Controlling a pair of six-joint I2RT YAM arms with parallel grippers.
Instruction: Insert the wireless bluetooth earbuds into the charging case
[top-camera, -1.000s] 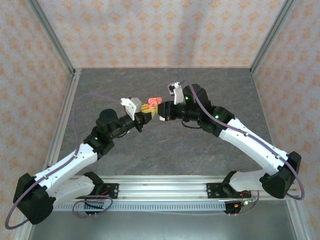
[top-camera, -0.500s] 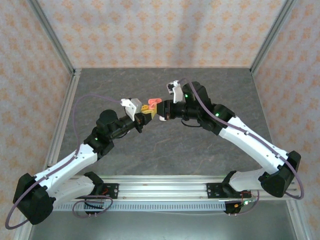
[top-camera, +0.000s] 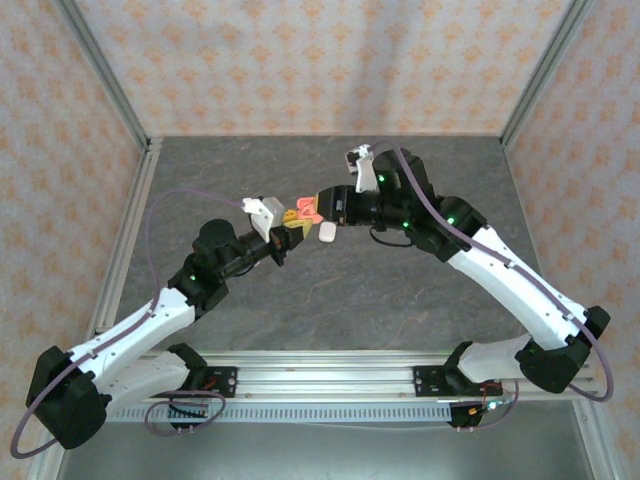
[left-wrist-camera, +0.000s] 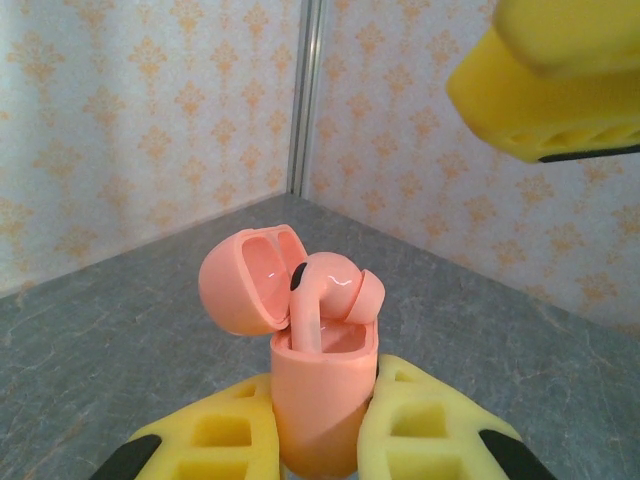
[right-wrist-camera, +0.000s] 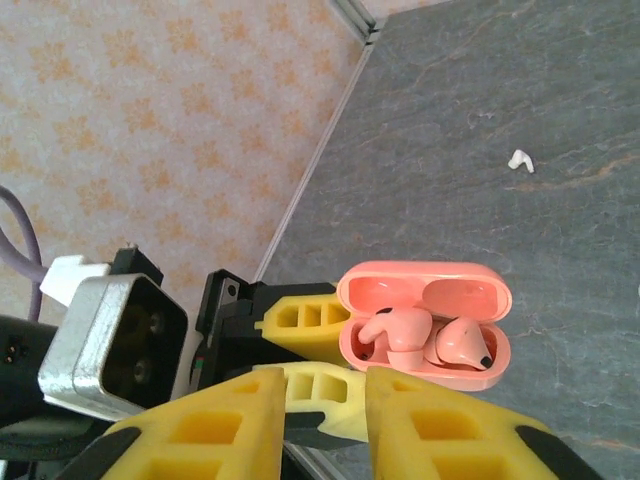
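My left gripper (top-camera: 290, 224) is shut on the lower half of a coral-pink charging case (left-wrist-camera: 322, 395) and holds it upright above the table with its lid (left-wrist-camera: 245, 280) open. Two coral earbuds sit in the case. One earbud (right-wrist-camera: 400, 335) leans with its head above the rim, its stem in the socket. The other earbud (right-wrist-camera: 462, 345) lies lower in its well. My right gripper (right-wrist-camera: 325, 400) hovers just above the case (right-wrist-camera: 425, 325), open, with nothing between its fingers. A white earbud (right-wrist-camera: 518, 159) lies loose on the table.
A white pebble-like case (top-camera: 326, 233) lies on the grey table (top-camera: 400, 290) just beside the held case. Patterned walls and metal frame posts (top-camera: 105, 80) close in the table on three sides.
My right gripper has opened and drawn back from the case, shifting toward the far side. The coral earbud stays in the case. The left arm has not moved.
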